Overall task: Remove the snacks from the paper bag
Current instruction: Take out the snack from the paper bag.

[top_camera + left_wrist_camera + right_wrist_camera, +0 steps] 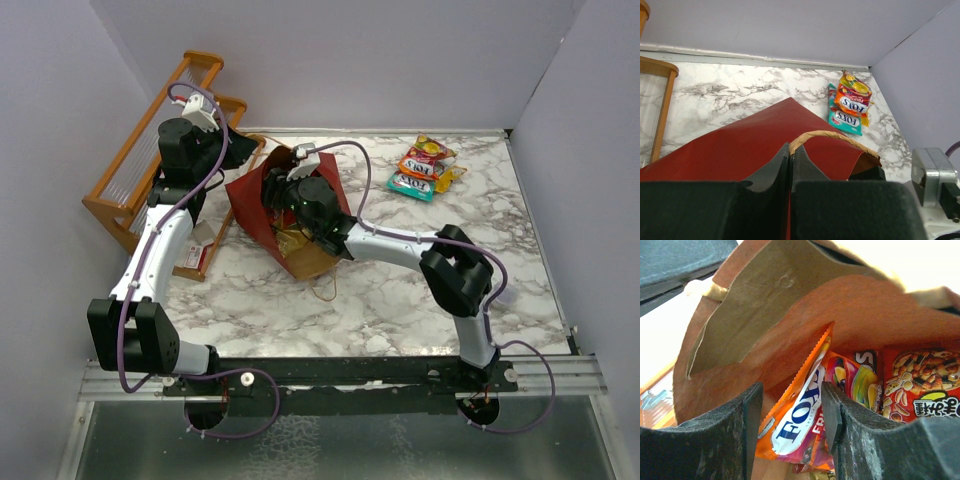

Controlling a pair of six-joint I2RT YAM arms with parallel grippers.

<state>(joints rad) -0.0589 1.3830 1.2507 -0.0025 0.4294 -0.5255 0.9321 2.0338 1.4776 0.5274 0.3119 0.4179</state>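
1. A red paper bag (pixel 248 205) with a brown inside sits on a marble table (pixel 400 300), left of the middle. Its mouth is open.
2. The left gripper (pixel 790 152) is closed tight on the bag's looped handle.
3. The right gripper (pixel 792 400) is inside the bag's mouth. Its fingers stand apart on either side of an orange packet (pixel 795 425) that sits edge-on between them. They are not pinching it yet.
4. Two more snacks are inside the bag, right of the orange packet. One is a rainbow packet (pixel 855 380) just beside it. The other is a red packet (pixel 922 385) picturing nuts, further right.
5. A small pile of packets (pixel 428 168) lies on the table to the right of the bag, well apart from it. A teal one (pixel 412 184) is on the side of the pile facing the bag.
6. An orange slatted rack (pixel 150 160) stands just left of the bag, against the wall.
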